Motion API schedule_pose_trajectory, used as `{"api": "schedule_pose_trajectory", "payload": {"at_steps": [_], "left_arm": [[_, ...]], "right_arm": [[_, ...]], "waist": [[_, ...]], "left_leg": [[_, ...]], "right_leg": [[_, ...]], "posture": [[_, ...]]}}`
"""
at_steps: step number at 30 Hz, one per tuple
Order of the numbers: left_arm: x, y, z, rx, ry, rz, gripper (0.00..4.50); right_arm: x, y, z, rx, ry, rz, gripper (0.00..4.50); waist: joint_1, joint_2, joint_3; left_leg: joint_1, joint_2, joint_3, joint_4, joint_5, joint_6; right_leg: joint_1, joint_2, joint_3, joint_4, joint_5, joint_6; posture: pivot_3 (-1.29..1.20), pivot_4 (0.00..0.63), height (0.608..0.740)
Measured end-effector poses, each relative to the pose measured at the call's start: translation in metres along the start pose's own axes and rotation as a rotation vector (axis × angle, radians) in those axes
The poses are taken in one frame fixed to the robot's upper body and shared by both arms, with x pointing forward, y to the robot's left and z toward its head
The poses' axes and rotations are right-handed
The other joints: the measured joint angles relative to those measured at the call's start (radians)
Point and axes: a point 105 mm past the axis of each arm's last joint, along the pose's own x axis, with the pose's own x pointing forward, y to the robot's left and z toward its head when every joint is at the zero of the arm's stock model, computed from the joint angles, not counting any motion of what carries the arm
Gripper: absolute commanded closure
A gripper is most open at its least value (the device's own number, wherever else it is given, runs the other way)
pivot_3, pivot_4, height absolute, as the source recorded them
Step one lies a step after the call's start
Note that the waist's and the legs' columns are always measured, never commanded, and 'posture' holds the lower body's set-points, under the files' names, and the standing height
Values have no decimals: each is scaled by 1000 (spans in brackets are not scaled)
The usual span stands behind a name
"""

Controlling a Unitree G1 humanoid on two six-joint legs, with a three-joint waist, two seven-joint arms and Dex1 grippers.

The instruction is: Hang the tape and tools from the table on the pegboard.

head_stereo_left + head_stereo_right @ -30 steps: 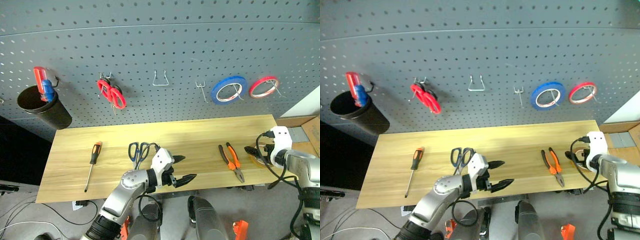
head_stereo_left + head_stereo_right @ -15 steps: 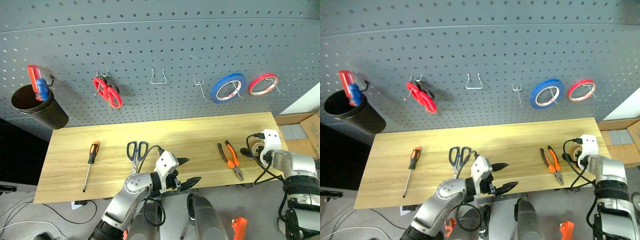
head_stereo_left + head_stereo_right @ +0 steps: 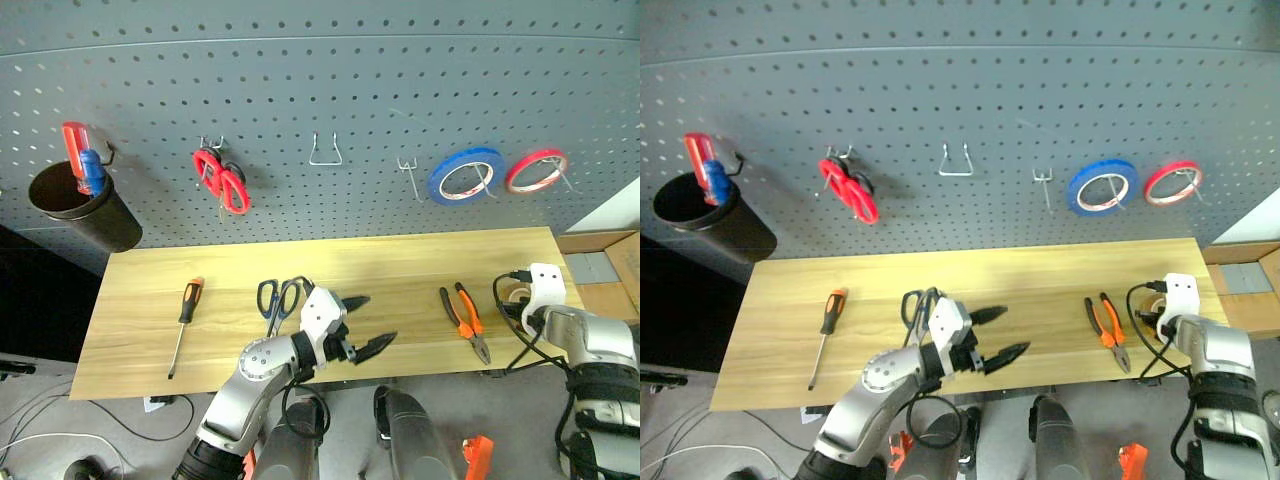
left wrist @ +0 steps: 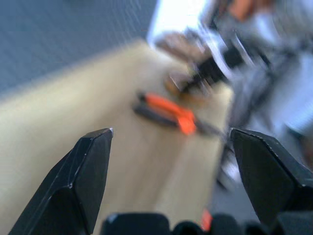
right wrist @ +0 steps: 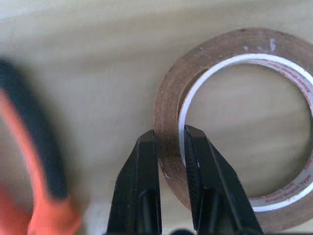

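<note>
- Right gripper, in the right wrist view, is seen pinched on the wall of the tape: one finger lies outside the ring and the other inside it. The roll lies flat on the table, so a grip across the wall is probably the only one that lets it be lifted and later slipped over a hook. A blurred orange-and-black handle, probably of the pliers, is seen beside the fingers, apart from them.
- Left gripper, in the left wrist view, is held wide with nothing between its fingers. Ahead of it the pliers lie on the wood, and beyond them the other arm is blurred.
- In the left eye view the left gripper hangs over the table's near edge. The scissors lie just behind its wrist, and the screwdriver lies well off to its left. The pliers lie between the two grippers, nearer the right gripper.
- On the pegboard, well above both grippers, a bare wire hook and a small double hook are free. The blue tape roll, thin red tape roll and red-handled scissors already hang there, and a black cup holds screwdrivers.
</note>
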Motion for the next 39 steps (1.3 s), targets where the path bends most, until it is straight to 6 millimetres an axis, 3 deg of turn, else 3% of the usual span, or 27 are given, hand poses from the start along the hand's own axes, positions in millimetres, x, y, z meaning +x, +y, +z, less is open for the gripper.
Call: {"api": "schedule_pose_trajectory", "payload": {"at_steps": [3,9,14,15,17,19,25,34,39], "left_arm": [[-7,13,16,65,-98,82,381],[-32,37,38,178,-225,239,381],[-37,38,47,220,-277,263,381],[-38,38,47,223,-280,269,381],[-41,39,48,228,-287,285,381],[-41,39,47,228,-286,286,381],[-42,40,45,232,-287,290,381],[-44,39,39,219,-272,296,381],[-45,39,39,213,-271,307,381]], "right_arm": [[-38,20,11,-80,-100,143,4401],[-125,105,30,-312,-351,635,4402],[-156,134,53,-410,-532,756,4402],[-157,136,53,-415,-541,761,4402],[-164,147,77,-470,-654,740,4402],[-167,153,89,-499,-708,730,4402],[-175,175,112,-548,-817,750,4402],[-153,191,102,-591,-759,773,4402],[-134,195,106,-594,-762,735,4402]], "waist": [[-2,5,4],[-20,2,8],[-20,1,9],[-17,0,9],[-19,1,9],[-20,0,9],[-19,0,9],[-17,0,9],[-17,1,9]], "left_leg": [[-4,0,0,0,0,0],[-6,5,2,1,0,0],[-6,5,3,3,-1,0],[-7,5,2,3,0,0],[-12,5,4,4,0,-1],[-13,5,4,4,0,-1],[-14,5,4,4,0,-1],[-14,5,4,8,0,-1],[-15,5,4,13,0,-1]], "right_leg": [[-4,0,0,0,0,1],[-5,5,-1,0,1,2],[-6,5,-1,0,3,4],[-6,5,-2,0,3,4],[-14,4,0,1,4,3],[-14,5,-1,1,5,2],[-15,5,-1,1,5,2],[-15,5,-1,2,6,0],[-15,5,-1,4,8,0]], "posture": [[-181,378,740],[-205,373,740],[-170,358,740],[-168,354,740],[-171,351,740],[-173,343,740],[-171,327,740],[-146,314,740],[-139,307,740]]}}
